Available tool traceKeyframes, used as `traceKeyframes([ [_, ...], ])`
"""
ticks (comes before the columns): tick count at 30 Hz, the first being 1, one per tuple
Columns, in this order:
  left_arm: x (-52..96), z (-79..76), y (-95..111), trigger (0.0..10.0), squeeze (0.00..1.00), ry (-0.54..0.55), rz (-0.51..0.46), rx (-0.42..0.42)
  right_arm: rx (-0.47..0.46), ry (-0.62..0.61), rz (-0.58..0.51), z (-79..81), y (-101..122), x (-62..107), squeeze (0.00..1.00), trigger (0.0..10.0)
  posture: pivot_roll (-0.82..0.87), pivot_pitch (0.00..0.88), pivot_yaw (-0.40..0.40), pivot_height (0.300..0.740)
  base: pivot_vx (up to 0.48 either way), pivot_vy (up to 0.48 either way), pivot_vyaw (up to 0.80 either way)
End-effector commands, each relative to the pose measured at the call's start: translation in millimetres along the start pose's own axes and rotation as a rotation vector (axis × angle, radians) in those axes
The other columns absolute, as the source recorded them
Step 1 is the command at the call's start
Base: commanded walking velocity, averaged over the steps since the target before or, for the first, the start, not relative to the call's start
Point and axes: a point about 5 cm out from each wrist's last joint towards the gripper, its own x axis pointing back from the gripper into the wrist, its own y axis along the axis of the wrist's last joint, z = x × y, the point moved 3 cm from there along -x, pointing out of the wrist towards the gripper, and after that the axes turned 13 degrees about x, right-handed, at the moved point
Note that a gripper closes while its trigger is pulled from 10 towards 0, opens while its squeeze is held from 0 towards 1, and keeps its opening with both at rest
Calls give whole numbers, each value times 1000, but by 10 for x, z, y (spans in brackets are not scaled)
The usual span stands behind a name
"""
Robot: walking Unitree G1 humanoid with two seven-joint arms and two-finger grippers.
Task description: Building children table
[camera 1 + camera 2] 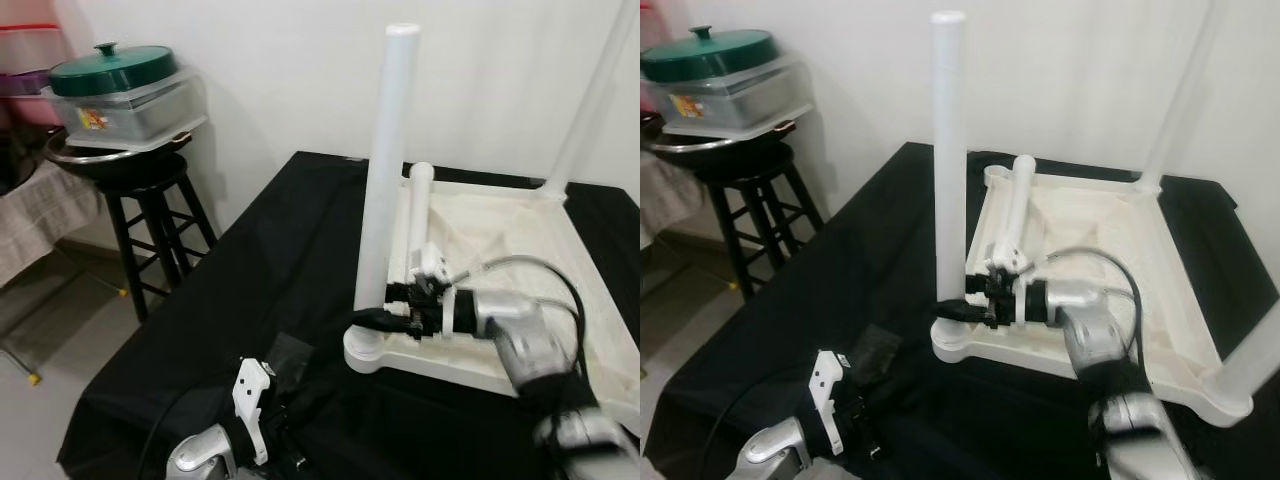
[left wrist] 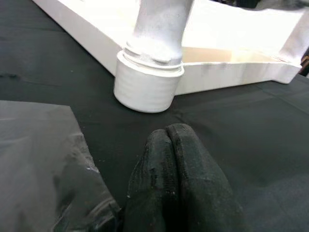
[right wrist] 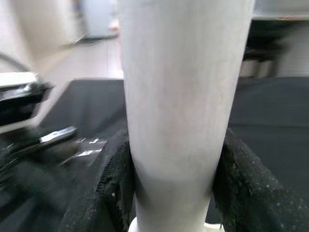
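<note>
Standing upright, white table leg (image 1: pixel 385 170) (smooth, tapered) in right gripper (image 1: pixel 385 318).

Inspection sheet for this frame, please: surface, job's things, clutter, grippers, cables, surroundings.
Surface: black cloth over the work surface.
Job's things: white tabletop upside down; upright leg in the near corner socket; loose leg lying inside it; another leg stands at the far corner.
Clutter: plastic sheet near the socket.
Grippers: right gripper shut on the upright leg's base; left gripper shut, empty, low over the cloth.
Cables: grey cable looping off the right arm.
Surroundings: black stool holding green-lidded container; white wall.
</note>
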Motion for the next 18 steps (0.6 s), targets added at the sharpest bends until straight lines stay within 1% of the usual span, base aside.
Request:
traceKeyframes([
  [1,57,12,-56,10000,0,9,24,18,-46,-204,251,71,-448,28,0,0,4,0,-5,740,0,0,0],
  [2,65,13,-53,10000,0,10,23,17,-62,-364,309,81,-539,30,0,0,4,0,-5,740,0,0,0],
  [3,65,13,-53,10000,0,10,23,17,-62,-364,309,81,-539,30,0,0,4,0,-5,740,0,0,0],
  [4,79,24,-41,10000,0,14,21,17,-143,-462,366,419,-701,48,0,0,-7,0,13,740,0,0,0],
  [6,79,24,-41,10000,0,14,21,17,-143,-462,366,419,-701,48,0,0,-7,0,13,740,0,0,0],
  [7,96,42,-31,10000,0,17,27,13,-245,-589,456,784,-841,179,0,0,-50,0,46,740,0,0,0],
  [8,96,42,-31,10000,0,17,27,13,-245,-589,456,784,-841,179,0,0,-50,0,46,740,0,0,0],
  [9,100,46,-33,10000,0,15,31,16,-250,-641,475,791,-836,248,0,0,-52,0,48,740,0,0,0],
  [10,100,46,-33,10000,0,15,31,16,-250,-641,475,791,-836,248,0,0,-52,0,48,740,0,0,0],
  [11,101,46,-38,10000,0,11,36,18,-237,-682,480,729,-818,299,0,0,-52,0,47,740,0,0,0],
  [12,101,46,-38,10000,0,11,36,18,-237,-682,480,729,-818,299,0,0,-52,0,47,740,0,0,0],
  [13,100,44,-40,10000,0,9,37,20,-223,-702,486,684,-810,334,0,0,-48,0,44,740,0,0,0],
  [15,102,42,-42,10000,0,9,37,20,-215,-719,500,663,-806,362,0,0,-45,0,43,740,0,0,0],
  [16,102,41,-39,10000,0,12,33,20,-217,-712,506,655,-795,357,0,10000,-42,0,37,740,0,0,0],
  [17,103,39,-37,10000,0,14,31,20,-218,-718,516,661,-780,350,0,10000,-41,0,36,740,0,0,0],
  [18,104,40,-33,10000,0,16,28,21,-221,-704,462,606,-693,306,1000,10000,-36,0,32,740,0,0,0],
])
